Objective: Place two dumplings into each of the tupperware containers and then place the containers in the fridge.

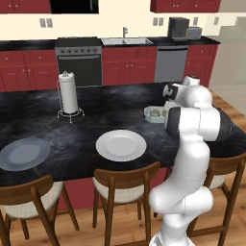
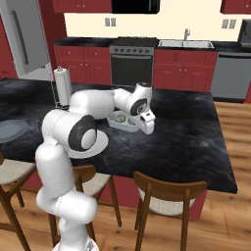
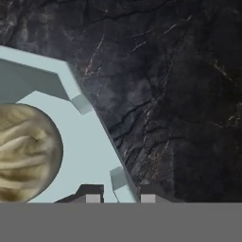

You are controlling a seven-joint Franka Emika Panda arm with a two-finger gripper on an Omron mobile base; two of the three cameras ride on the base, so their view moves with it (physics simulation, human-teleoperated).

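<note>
Behind arm [image 1: 192, 120]: tub [image 1: 153, 113] half-hidden

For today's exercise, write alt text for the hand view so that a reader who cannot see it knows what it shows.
The gripper sits with one fingertip on each side of the rim of a pale blue-green container. A tan, folded dumpling lies inside it at the left, and dark marbled counter stretches to the right.
</note>
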